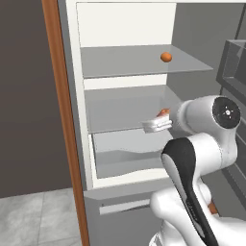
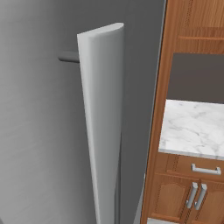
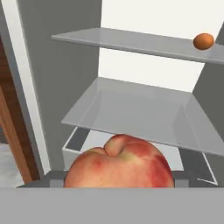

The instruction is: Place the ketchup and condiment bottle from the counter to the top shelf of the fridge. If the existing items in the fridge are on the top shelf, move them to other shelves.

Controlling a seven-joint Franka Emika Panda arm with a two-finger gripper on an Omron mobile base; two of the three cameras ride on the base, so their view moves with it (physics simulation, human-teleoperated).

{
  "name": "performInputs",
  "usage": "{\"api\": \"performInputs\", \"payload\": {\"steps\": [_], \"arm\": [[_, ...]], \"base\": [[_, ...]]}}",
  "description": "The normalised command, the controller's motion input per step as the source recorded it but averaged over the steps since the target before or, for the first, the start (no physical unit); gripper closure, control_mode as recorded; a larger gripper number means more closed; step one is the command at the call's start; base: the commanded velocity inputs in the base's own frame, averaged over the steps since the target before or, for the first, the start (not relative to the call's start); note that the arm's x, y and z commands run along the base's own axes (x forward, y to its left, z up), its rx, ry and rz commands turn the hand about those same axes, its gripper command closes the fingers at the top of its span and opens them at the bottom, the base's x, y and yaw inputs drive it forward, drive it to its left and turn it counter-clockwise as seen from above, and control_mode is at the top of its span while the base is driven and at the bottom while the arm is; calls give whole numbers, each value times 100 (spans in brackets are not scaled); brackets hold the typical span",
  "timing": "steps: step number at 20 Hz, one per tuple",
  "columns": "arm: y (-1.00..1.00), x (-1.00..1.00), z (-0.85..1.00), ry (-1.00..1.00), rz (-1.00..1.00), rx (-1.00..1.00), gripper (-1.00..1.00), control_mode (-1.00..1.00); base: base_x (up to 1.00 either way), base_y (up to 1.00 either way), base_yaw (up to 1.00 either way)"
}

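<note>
Before fridge (image 1: 126,29): gripper (image 1: 161,121) pinching pinkish-red fruit (image 3: 120,162), relocating it to middle shelf; next, set-down.

Bare middle shelf (image 3: 131,113); orange fruit (image 3: 203,41) on top shelf (image 3: 131,41).

Pinkish-red fruit (image 3: 119,164), orange fruit (image 1: 166,57), grey shelves (image 1: 134,62).
</note>
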Motion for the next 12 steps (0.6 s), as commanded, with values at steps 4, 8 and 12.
{"api": "performInputs", "payload": {"steps": [4,8,12], "arm": [[0,13,-70,42,0,-4,100,-100],[0,84,-27,10,0,0,100,-100],[0,80,-5,0,-1,0,100,-100]], "base": [[0,0,0],[0,0,0],[0,0,0]]}}
